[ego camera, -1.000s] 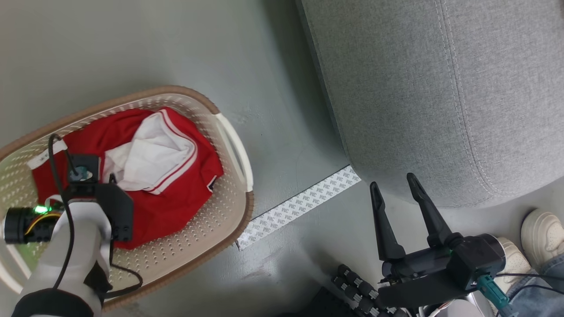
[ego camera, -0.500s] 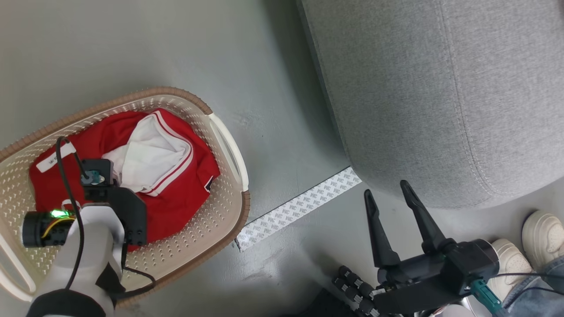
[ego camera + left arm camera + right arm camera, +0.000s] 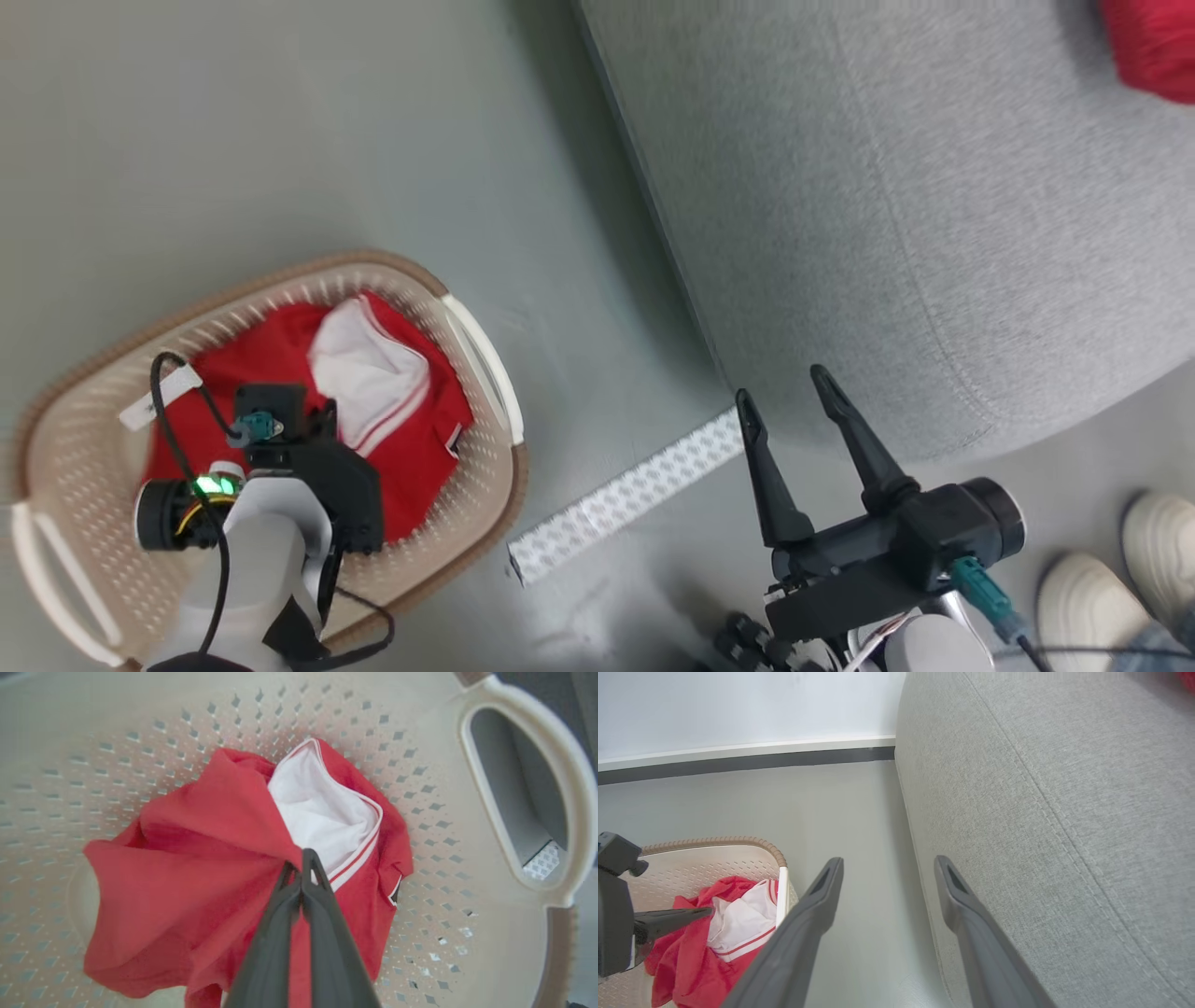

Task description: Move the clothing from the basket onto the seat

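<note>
A red garment with a white lining (image 3: 210, 858) lies in the cream basket (image 3: 280, 271). My left gripper (image 3: 302, 858) is shut on a fold of it, and the cloth rises in a tent to the fingertips. The right wrist view shows the same pinch, with the left gripper (image 3: 707, 911) over the basket (image 3: 714, 842). Beside the front corner of the grey seat (image 3: 887, 187), my right gripper (image 3: 784, 387) hangs open above the floor and holds nothing. Another red piece of clothing (image 3: 1153, 47) rests on the seat at the far top right.
A strip of white patterned tape (image 3: 625, 499) lies on the grey floor between the basket and the seat. A person's pale shoes (image 3: 1158, 541) stand at the lower right. A wall with a dark baseboard (image 3: 738, 760) runs behind the basket.
My left gripper has closed on the red garment and drawn it up into a bunch. The head camera has shifted, bringing red clothing on the seat into view. The right gripper stays open.
</note>
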You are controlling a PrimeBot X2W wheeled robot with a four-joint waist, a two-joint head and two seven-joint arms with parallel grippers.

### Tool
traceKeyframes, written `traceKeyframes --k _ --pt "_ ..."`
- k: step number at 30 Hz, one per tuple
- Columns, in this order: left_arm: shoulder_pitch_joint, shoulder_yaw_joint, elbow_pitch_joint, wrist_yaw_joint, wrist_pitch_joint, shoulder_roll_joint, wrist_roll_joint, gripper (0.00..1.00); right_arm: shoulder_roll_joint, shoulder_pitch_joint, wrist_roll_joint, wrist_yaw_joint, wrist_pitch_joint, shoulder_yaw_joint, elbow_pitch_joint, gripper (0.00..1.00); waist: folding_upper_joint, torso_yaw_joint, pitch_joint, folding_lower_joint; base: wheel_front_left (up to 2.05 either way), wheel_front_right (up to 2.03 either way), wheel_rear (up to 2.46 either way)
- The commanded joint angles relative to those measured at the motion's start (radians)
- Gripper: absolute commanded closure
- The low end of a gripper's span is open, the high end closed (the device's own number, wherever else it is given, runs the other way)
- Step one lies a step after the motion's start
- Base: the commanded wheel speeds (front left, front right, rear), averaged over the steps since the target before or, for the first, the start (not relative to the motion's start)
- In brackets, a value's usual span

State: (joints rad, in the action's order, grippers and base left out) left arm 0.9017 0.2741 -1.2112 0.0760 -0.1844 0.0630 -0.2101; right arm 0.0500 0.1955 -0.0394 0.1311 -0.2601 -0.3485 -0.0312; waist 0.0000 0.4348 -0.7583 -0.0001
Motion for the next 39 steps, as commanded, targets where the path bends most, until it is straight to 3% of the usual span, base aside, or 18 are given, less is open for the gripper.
traceKeyframes --k 1,6,10,16,27,39 --pt "-0.025 0.004 0.017 -0.011 -0.028 -0.005 -0.016 1.00 -0.001 0.005 0.015 -0.001 -0.003 0.004 -0.022 0.00 0.0000 -0.084 0.166 0.0001 0.00 0.00 0.00" --pt "-0.088 0.014 0.078 -0.060 -0.067 -0.014 -0.068 1.00 0.001 -0.021 0.077 -0.001 0.025 -0.001 -0.087 0.00 0.0000 -0.160 0.363 0.0001 0.00 0.00 0.00" --pt "-0.157 0.072 0.177 -0.116 -0.073 -0.015 -0.183 1.00 0.002 -0.085 0.099 -0.001 0.059 0.011 -0.119 0.00 0.0000 -0.227 0.532 0.0001 0.00 0.00 0.00" --pt "-0.223 0.223 0.358 -0.074 -0.031 -0.015 -0.331 1.00 0.017 -0.216 0.083 -0.001 0.129 0.008 -0.101 0.00 0.0000 -0.323 0.767 0.0001 0.00 0.00 0.00" --pt "-0.140 0.363 0.622 -0.008 0.067 -0.012 -0.399 1.00 0.016 -0.262 0.066 -0.001 0.180 -0.015 -0.043 0.00 0.0000 -0.382 0.872 0.0001 0.00 0.00 0.00" --pt "-0.138 0.397 0.696 0.021 0.102 -0.012 -0.419 1.00 0.024 -0.239 0.047 -0.001 0.205 -0.048 -0.031 0.00 0.0000 -0.378 0.904 0.0001 0.00 0.00 0.00"
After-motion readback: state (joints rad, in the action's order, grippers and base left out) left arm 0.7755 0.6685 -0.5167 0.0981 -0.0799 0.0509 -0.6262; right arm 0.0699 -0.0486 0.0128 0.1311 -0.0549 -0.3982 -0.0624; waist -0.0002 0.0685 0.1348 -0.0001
